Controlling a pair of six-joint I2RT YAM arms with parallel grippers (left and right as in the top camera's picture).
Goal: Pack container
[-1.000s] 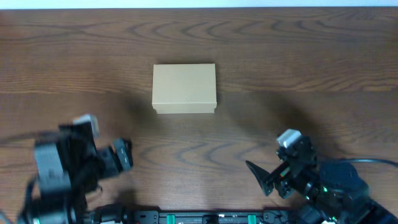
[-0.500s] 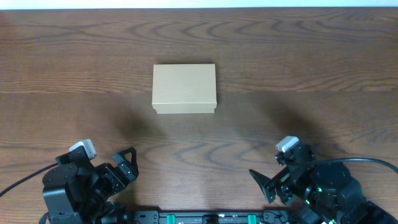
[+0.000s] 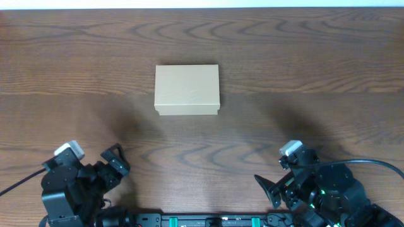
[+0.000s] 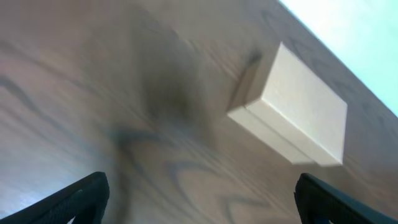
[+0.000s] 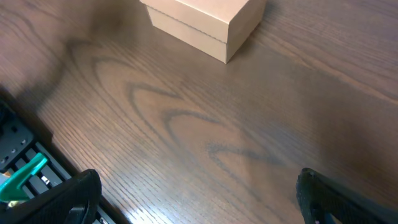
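Observation:
The container [image 3: 187,89] is a small plain tan cardboard box with its flap lid closed, resting on the wooden table at centre. It also shows in the left wrist view [image 4: 292,115] and at the top of the right wrist view [image 5: 202,22]. My left gripper [image 3: 115,165] is at the near left edge, open and empty, far from the box; its fingertips show in the left wrist view [image 4: 202,199]. My right gripper [image 3: 270,189] is at the near right edge, open and empty, its fingers showing in the right wrist view [image 5: 199,196].
A black rail with green clips [image 3: 208,221] runs along the table's near edge and shows in the right wrist view [image 5: 18,171]. The far table edge [image 3: 202,7] meets a pale background.
My left arm has drawn back toward the near left edge. My right arm has pulled back slightly toward the near edge. The box has not moved.

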